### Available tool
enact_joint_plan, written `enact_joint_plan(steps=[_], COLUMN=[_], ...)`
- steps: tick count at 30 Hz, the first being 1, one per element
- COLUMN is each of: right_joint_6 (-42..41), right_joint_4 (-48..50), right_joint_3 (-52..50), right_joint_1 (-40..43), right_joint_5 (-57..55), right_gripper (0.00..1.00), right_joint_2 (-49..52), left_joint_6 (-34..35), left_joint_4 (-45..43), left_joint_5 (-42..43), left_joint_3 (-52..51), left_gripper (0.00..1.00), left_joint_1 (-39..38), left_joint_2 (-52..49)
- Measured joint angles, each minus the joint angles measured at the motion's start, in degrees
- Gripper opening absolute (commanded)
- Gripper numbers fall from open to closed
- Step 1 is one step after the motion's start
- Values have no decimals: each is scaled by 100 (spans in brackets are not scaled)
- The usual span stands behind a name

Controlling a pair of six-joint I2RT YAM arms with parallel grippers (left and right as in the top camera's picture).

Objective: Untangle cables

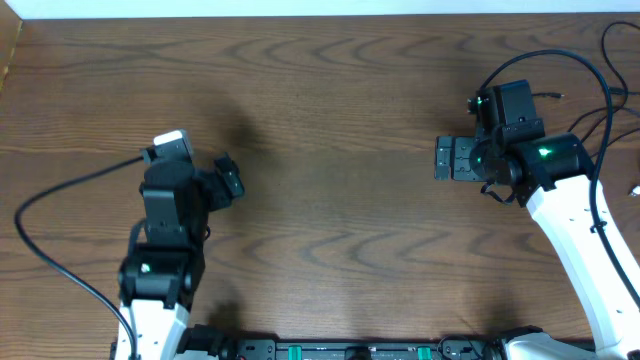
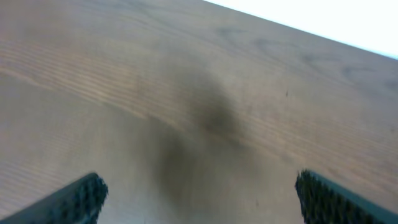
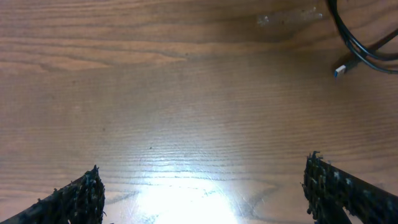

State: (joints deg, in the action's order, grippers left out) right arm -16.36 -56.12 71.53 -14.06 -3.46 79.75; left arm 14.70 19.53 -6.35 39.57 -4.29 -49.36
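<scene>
The left hand (image 2: 199,185) and right hand (image 3: 202,177) stood spread. The cables (image 3: 360,53) lay upper right, well apart from them.

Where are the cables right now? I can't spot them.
In the right wrist view, black cables with a plug end lie on the table at the top right corner, ahead of the open right gripper.
</scene>
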Motion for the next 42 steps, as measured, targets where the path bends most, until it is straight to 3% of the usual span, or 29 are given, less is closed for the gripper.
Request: enact_joint_plan(steps=[7,16,20,26,34,42], right_joint_6=[0,-2,0,-2,-2,0], right_joint_4=[2,2,2,2,0,2], right_joint_3=[-2,-2,-2,-4,-4,-4], right_joint_1=[0,0,0,0,0,0], right_joint_5=[0,-4,-4,-2,-2,-2], right_gripper=[99,99,99,99,99,99], right_joint_2=[0,0,0,0,0,0], left_joint_6=[-68,-146,-162,-433,-1043,-710], left_joint_4=[-1786,-4920,-5608,-5237,-3729,-2981], left_joint_5=[4,44,44,42,-4,-76], left_joint_3=[-1274,-3080,-3727,-3923,-3921,-3921], left_gripper=[97,98,98,98,98,98], left_joint_1=[-39,-229,-229,-229,-229,-203], left_joint_2=[1134,2461,2949,3733,4819,4874])
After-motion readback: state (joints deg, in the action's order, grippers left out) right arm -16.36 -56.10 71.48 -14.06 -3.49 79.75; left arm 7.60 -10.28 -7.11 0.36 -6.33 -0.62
